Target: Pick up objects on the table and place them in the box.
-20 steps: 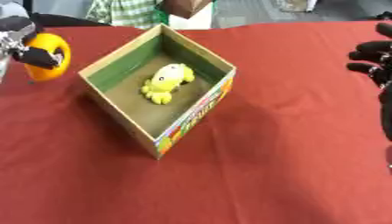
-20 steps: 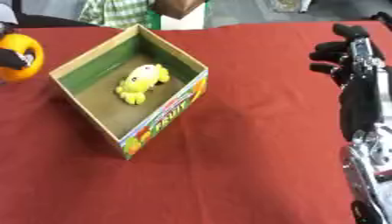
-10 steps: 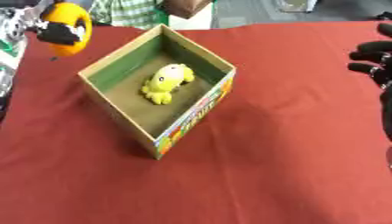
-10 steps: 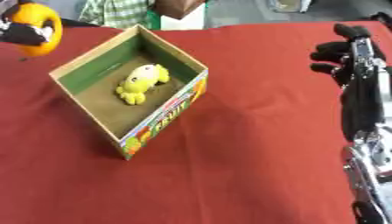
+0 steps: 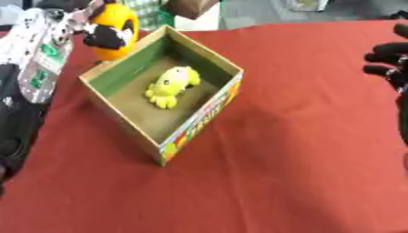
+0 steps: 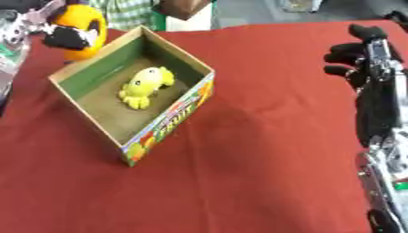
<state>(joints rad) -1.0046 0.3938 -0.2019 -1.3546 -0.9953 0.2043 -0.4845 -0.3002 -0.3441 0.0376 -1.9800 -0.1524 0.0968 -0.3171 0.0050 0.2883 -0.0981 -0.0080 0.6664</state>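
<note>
The left hand (image 5: 102,35) holds an orange ball (image 5: 118,20) with its dark fingers curled around the front of it, at the far left corner of the box (image 5: 127,123). The right hand (image 6: 356,53) shows at the right edge, fingers bent and holding nothing, well apart from the box.

Nearest to the camera is bare red cloth (image 5: 279,173), which covers the table. On it, in the left half, stands the box, turned so that one corner points toward the camera. Its printed wall faces front and right, and its inside walls are green. On the brown floor of the box lies a yellow toy (image 5: 170,85), toward the far side. Behind the box's far left wall is the ball in the hand, raised above the cloth and just outside the rim, or over its edge; I cannot tell which.

The step in hand looks like carrying the ball to the box. One object is already inside. The next move calls for bringing the ball a little to the right and nearer, over the free floor beside the toy, and then opening the fingers so that it drops inside and does not strike the wall.
</note>
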